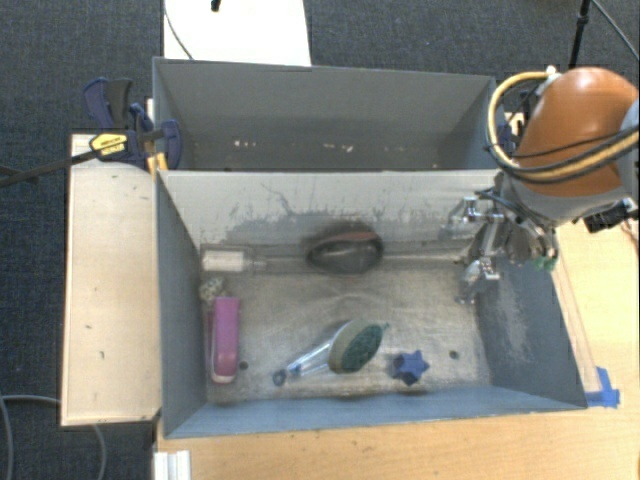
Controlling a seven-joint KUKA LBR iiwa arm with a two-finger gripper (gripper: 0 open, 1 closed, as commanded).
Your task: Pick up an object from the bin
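Overhead, looking down into a grey metal bin [182, 308] holding six loose things, one of each kind. Any print on them too small to read. Taken as landmark: one dark oval lump [345, 251], lying at the foot of the back wall, about midway along it. Left of the lump, well apart, along the same wall foot: one short white cylinder [225, 261]. Left of the lump and slightly nearer the front: one small speckled greenish bit [210, 290]. Left of the lump and well toward the front, lying lengthwise beside the left wall: one pink oblong block [225, 338]. Straight in front of the lump, near the front wall: one brush [340, 349] with a round green head and a pale handle slanting left toward a blue tip. In front of the lump and to its right, just beside the brush head but apart from it: one small jagged blue piece [408, 367]. Right of the lump, well apart, close to the sloping right wall and above bare floor: the gripper [476, 280], hanging under the arm's orange cover. Cannot tell how far open or closed, nor whether anything is held. Nearest to it: the lump and the blue piece, both apart from it. Open room: a broad bare stretch between lump and brush, and bare floor from the lump rightward to the gripper.
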